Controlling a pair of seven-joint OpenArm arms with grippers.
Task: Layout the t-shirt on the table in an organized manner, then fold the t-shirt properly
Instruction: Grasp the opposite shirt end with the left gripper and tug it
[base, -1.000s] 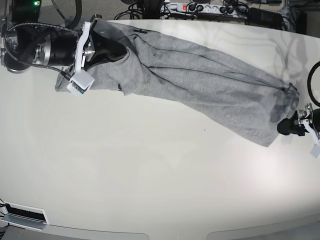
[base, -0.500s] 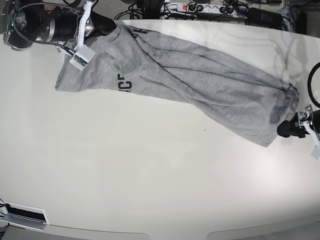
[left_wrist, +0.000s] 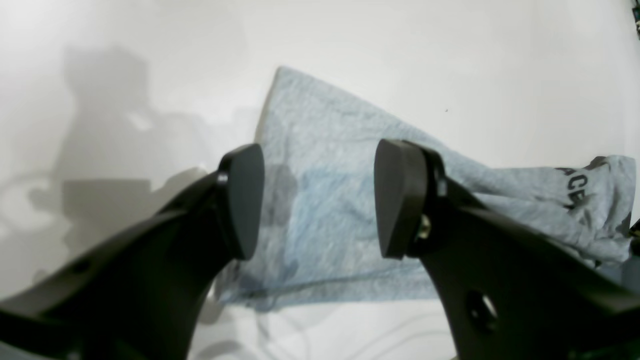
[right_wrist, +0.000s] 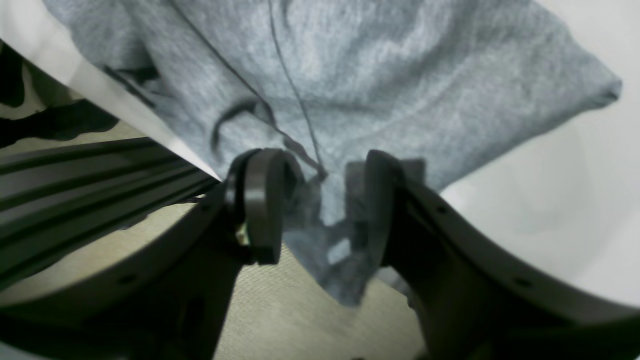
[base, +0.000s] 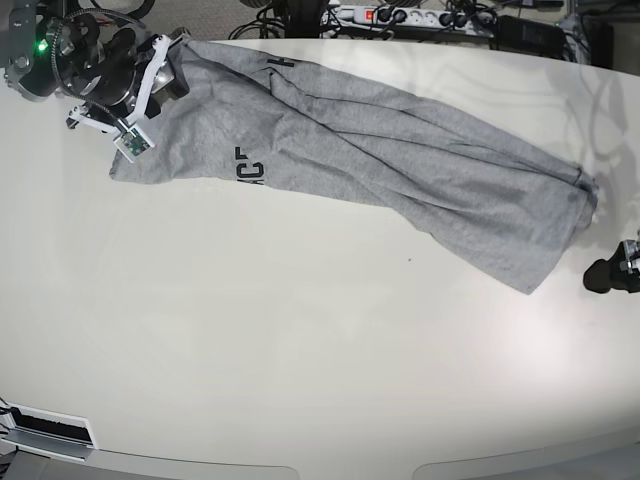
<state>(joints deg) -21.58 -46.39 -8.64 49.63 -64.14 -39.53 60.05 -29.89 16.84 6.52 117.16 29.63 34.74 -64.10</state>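
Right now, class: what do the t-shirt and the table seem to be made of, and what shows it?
T-shirt: soft knit fabric, probably cotton jersey; speckled heather-grey, matte, lying in loose folds, with black printed lettering.
Table: smooth hard off-white top, perhaps laminate or coated board; its gloss shows in soft reflections and shadows.

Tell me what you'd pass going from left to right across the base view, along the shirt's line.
Right gripper at the far left, then the black lettering, then the long grey body of the t-shirt, a strip of bare table, and finally the left gripper.
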